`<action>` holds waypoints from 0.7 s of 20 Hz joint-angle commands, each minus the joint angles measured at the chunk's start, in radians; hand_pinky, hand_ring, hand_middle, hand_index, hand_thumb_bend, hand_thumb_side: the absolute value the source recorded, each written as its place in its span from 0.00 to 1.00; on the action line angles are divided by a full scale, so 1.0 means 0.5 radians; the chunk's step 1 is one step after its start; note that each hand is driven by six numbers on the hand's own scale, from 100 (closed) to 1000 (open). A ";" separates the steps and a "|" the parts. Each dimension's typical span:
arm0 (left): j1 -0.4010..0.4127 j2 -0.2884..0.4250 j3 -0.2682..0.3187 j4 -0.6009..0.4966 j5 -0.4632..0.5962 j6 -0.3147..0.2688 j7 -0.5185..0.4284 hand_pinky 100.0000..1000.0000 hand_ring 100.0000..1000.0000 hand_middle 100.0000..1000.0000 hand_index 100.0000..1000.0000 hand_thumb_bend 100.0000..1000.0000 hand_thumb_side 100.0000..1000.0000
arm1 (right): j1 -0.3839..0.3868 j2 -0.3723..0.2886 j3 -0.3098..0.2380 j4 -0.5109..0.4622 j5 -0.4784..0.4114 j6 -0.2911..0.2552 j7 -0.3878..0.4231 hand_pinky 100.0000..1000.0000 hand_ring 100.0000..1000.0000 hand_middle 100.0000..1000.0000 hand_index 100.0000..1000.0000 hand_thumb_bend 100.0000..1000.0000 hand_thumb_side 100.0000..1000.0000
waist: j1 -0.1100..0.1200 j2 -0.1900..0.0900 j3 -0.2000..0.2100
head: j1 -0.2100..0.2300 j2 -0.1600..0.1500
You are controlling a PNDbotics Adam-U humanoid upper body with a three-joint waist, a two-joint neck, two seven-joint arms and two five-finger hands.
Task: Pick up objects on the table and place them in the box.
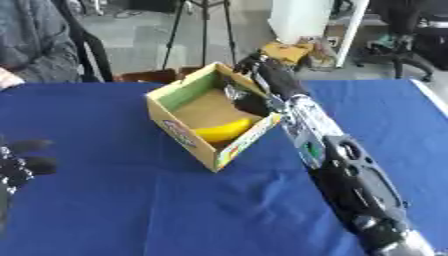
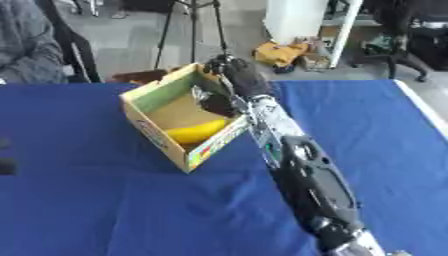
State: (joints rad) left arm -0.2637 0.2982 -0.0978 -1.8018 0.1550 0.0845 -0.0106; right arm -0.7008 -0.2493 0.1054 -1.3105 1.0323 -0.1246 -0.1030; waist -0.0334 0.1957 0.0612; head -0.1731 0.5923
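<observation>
Both head eyes look down, sharing box point(image 1: 214, 120) and table point(image 1: 105, 210)

Right arm point(image 1: 350, 170): black shell, silver-grey joints, small green mark near wrist. Left hand point(image 1: 17, 162): black fingers.

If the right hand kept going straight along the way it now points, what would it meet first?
Probably nothing close by: the right hand is above the box's rim and points slightly upward, so it would pass over the box. Depth is unclear.

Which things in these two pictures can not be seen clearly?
- Right robot hand: reaches over the box; blur hides how its fingers stand.
- Dark fingers of that hand: blurred, half behind the arm, both views.
- Left robot hand: cut off by the left edge.
</observation>
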 commanded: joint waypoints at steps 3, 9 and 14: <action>-0.017 0.037 0.061 -0.041 -0.023 -0.012 0.054 0.68 0.60 0.68 0.66 0.20 1.00 | 0.184 0.029 0.048 -0.307 -0.183 0.038 -0.175 0.55 0.51 0.52 0.68 0.00 0.92 | 0.003 0.008 -0.083 | 0.100 -0.041; 0.000 0.043 0.074 -0.039 -0.032 -0.013 0.073 0.68 0.60 0.68 0.66 0.20 1.00 | 0.479 0.076 0.017 -0.486 -0.365 0.216 -0.260 0.54 0.49 0.50 0.67 0.00 0.96 | 0.012 0.017 -0.163 | 0.151 -0.024; 0.022 0.029 0.068 -0.030 -0.033 -0.012 0.069 0.68 0.60 0.68 0.66 0.20 1.00 | 0.718 0.122 0.000 -0.714 -0.512 0.363 -0.304 0.53 0.47 0.48 0.67 0.00 0.98 | 0.026 0.006 -0.170 | 0.189 0.044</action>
State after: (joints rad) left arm -0.2468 0.2996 -0.0702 -1.8015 0.1397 0.0795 0.0204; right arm -0.3340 -0.1874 0.1150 -1.6191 0.7999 0.0395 -0.2484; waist -0.0223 0.2153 -0.0237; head -0.0860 0.6047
